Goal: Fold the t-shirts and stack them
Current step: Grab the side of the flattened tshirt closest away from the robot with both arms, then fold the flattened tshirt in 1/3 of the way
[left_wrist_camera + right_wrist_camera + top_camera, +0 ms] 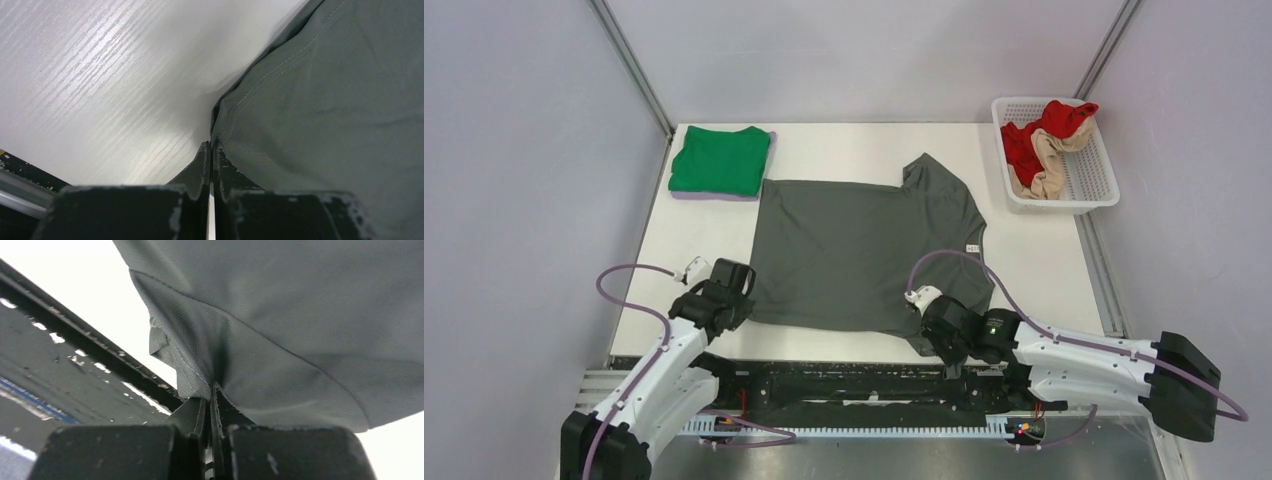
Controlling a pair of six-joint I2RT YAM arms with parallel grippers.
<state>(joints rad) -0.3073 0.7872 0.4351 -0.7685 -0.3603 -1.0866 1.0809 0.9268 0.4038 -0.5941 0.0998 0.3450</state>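
White arms [667, 365], black joints [1189, 385], purple cables [951, 252]

dark grey t-shirt [864, 250]: matt fine-knit cloth | table [100, 75]: white wood-grain, slight sheen | basket [1086, 178]: plastic lattice

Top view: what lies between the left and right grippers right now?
Only the dark grey t-shirt: its near edge runs from the left gripper to the right gripper, both pinching it. The top view shows this.
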